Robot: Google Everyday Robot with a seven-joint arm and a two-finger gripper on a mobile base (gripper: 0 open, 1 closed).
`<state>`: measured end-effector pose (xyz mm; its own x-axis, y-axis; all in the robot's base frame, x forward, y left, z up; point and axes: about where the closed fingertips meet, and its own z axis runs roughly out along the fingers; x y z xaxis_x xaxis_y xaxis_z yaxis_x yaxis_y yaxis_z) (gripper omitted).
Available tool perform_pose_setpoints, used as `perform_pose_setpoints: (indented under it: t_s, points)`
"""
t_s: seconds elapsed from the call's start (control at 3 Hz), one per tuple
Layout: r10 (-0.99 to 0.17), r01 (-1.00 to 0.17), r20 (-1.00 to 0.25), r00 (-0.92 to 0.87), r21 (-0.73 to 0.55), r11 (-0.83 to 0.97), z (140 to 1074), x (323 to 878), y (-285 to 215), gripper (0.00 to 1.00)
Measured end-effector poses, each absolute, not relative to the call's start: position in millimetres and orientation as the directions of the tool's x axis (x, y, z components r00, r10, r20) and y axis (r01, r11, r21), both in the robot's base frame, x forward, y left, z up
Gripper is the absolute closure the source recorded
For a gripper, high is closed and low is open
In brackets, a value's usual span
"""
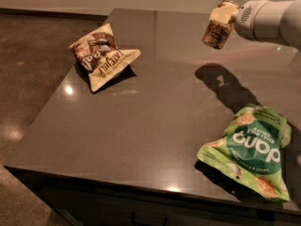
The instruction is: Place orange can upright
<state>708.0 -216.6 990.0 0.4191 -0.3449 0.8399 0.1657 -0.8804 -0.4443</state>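
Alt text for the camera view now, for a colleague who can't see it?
The gripper holds the orange can, tilted, in the air above the far right of the dark table. A brown snack bag lies far left, and a green chip bag lies near right.

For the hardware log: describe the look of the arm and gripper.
The gripper, at the can in the upper right, has pale cream, blocky fingers. The arm behind it is a smooth white rounded tube with a patch of small dark holes near the wrist. No cables or markings show.
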Motion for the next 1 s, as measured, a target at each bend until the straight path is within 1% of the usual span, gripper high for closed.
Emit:
perform_pose_setpoints:
  t_s: [0.33, 0.67, 1.0]
  points:
    - [-0.272, 0.259, 0.909, 0.316, -0.358, -0.897, 989, 697, -212, 1.0]
    - [-0.168, 0.335, 0.959, 0.23, -0.24, -0.911, 984, 687, -201, 1.0]
    - [-0.119, 0.362, 0.972, 0.201, -0.186, -0.914, 978, 683, -196, 1.0]
